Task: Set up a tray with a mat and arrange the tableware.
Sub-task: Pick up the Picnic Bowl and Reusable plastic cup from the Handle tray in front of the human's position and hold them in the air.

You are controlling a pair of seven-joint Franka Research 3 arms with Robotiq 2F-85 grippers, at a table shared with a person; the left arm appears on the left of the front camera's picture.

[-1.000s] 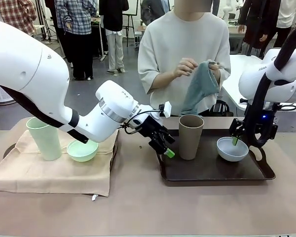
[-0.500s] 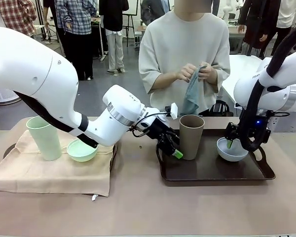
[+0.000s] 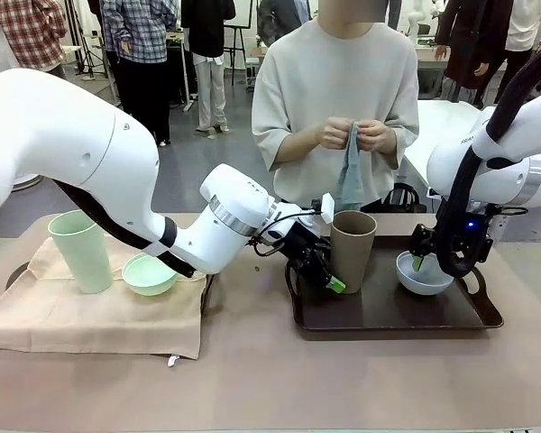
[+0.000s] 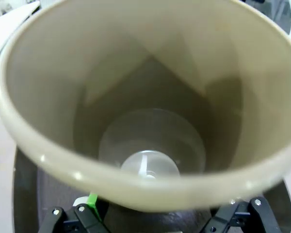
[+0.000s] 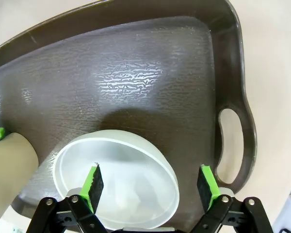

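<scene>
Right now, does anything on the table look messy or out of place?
Only the beige mat: it hangs crookedly over the left tray's front edge onto the table. The green cup and brown cup stand upright; nothing is spilled.

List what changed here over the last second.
The left gripper slid right; its open jaws now flank the tall brown cup. The right gripper, open, edged left over the small white round bowl. The person bunched up the teal cloth. All tableware stayed put: those two on the dark tray, the pale green cup and pale green bowl on the beige mat.
</scene>
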